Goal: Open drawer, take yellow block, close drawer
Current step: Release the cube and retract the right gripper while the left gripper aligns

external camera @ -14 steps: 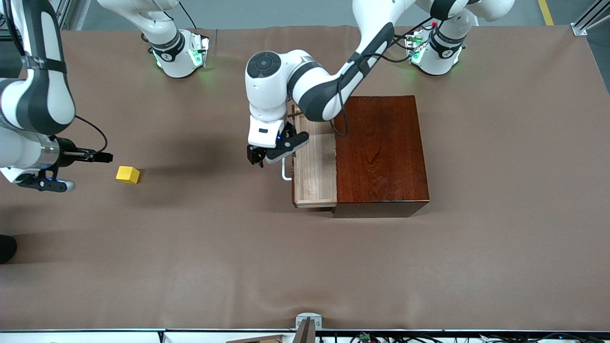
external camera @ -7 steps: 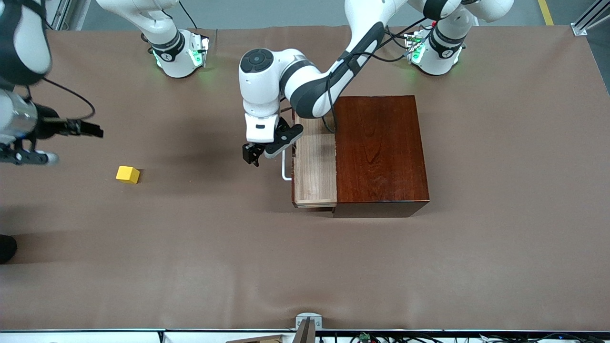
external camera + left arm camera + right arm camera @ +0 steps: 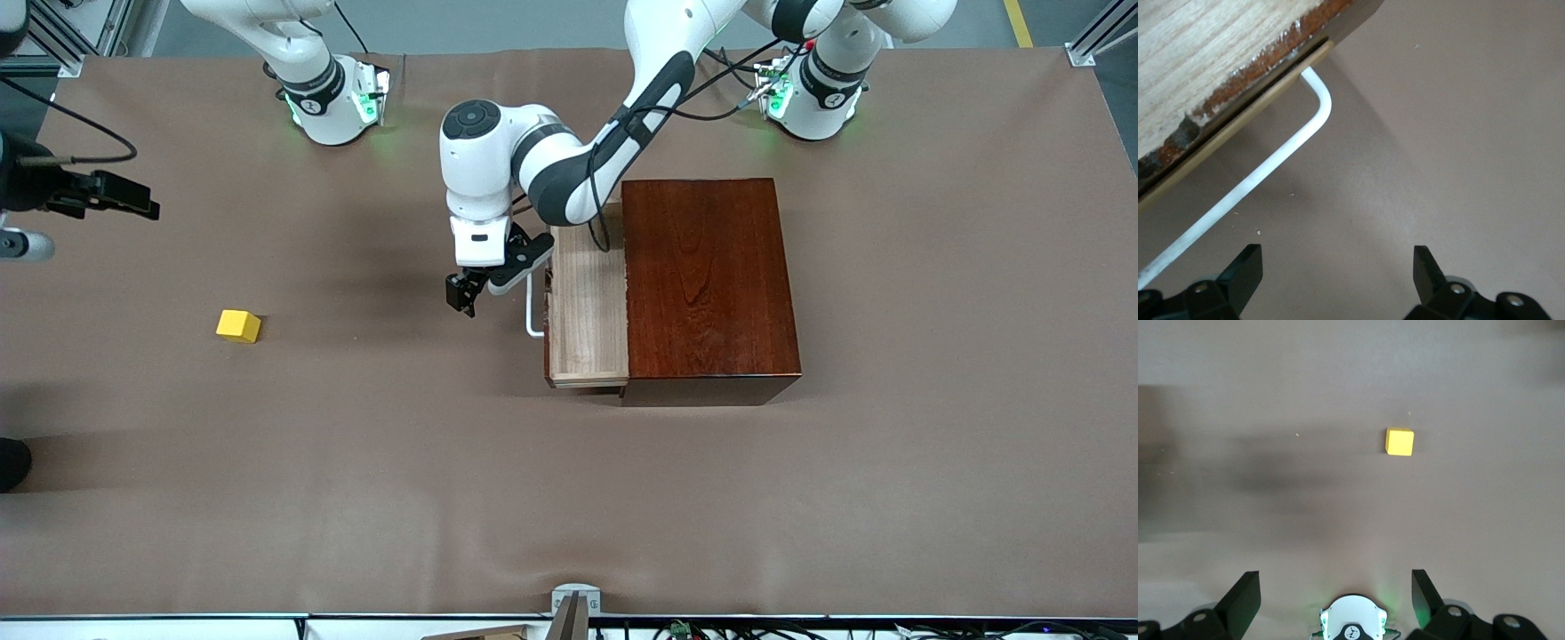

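Well apart, yellow block, right end effector

The yellow block is bright yellow all over, with no marks on it. The counter is covered in a plain brown cloth with soft dark shadows on it. The wooden box is shiny red-brown, with darker wavy wood lines running along its top. The drawer is pale wood with thin light stripes in the grain, and its front edge is dark. Its handle is white. The arms are white with black bands at the joints. The left gripper is black under a white block. The right gripper has black tips. Green lights glow on the two bases.
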`<control>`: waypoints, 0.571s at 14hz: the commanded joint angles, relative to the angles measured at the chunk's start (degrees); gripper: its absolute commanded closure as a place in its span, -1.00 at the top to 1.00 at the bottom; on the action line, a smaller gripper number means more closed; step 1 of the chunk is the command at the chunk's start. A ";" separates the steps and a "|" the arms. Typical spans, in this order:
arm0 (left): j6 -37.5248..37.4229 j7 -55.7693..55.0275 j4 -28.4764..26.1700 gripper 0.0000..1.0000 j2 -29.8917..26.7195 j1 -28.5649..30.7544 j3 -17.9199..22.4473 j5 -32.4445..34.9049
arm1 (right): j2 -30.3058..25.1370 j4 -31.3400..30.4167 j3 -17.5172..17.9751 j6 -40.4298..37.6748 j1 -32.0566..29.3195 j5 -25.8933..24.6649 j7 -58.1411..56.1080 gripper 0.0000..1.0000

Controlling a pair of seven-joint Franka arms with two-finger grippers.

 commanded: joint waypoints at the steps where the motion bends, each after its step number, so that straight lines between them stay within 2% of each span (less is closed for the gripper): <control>1: 0.03 -1.87 2.21 1.00 1.56 -0.49 0.76 0.83 | -0.12 1.72 1.78 -2.51 -2.08 0.86 -0.32 1.00; 6: -3.14 -1.78 1.95 1.00 1.65 -0.49 0.67 0.92 | 1.28 7.42 1.60 -2.34 -1.90 1.30 -1.28 1.00; 8: -4.63 -1.78 1.95 1.00 1.56 -0.32 0.67 0.40 | 0.76 7.26 1.16 -3.22 -2.52 2.00 -8.02 1.00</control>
